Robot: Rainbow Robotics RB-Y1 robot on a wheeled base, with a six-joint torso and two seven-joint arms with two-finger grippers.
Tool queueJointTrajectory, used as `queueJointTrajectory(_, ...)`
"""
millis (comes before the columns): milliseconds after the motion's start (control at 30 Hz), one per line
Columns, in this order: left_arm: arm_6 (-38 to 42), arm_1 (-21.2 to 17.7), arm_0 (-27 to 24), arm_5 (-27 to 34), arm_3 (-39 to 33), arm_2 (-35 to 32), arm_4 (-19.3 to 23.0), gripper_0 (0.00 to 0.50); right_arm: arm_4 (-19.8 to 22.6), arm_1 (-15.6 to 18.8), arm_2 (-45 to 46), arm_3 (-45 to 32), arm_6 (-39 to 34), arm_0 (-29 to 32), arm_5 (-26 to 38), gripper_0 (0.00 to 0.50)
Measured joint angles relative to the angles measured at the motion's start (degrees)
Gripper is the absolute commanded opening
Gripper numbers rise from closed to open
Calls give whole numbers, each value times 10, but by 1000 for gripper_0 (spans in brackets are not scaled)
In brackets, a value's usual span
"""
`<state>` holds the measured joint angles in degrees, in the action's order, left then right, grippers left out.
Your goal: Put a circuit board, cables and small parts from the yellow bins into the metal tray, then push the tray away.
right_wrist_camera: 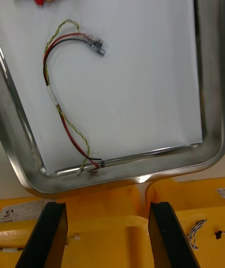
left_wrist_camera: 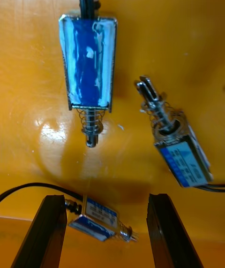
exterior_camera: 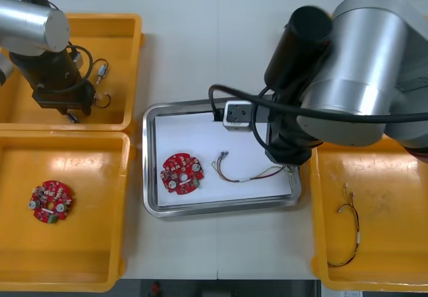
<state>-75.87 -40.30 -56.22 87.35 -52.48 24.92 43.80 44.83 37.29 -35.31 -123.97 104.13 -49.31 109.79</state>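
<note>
Left wrist view: my left claw [left_wrist_camera: 105, 198] is spread wide and holds nothing. It hangs low inside the far left bin [left_wrist_camera: 187, 24]. One small metal part [left_wrist_camera: 100, 218] lies right between its fingers, down near the tips. I cannot tell if a finger touches it. Two more parts [left_wrist_camera: 89, 66] lie farther out, past the fingers.

My right claw [right_wrist_camera: 108, 204] is spread wide too, with nothing in it. It hangs over the edge where the tray [right_wrist_camera: 140, 174] meets the right bins [right_wrist_camera: 187, 202]. The red and yellow cable [right_wrist_camera: 51, 94] lies in the tray just past its fingers. One end of it lies at the tray's wall. The board [exterior_camera: 181, 173] lies in the tray beyond the cable. The tray sits in the middle of the tabletop [exterior_camera: 221, 257].
</note>
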Motion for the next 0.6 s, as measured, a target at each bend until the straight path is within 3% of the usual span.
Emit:
queueJointTrajectory(200,0,0,0,-5,12,6,0,500,-30,-8,118,-61,0,72,0,500)
queueJointTrajectory(400,-2,1,-1,-5,12,6,-1,500,-31,-7,197,-68,-3,124,0,500)
queueJointTrajectory(533,-2,1,-1,-4,13,6,-1,488,-34,-6,239,-68,-58,146,0,500)
queueJointTrajectory(600,-3,1,-1,-4,14,6,-2,262,-44,-5,253,-67,-108,151,0,500)
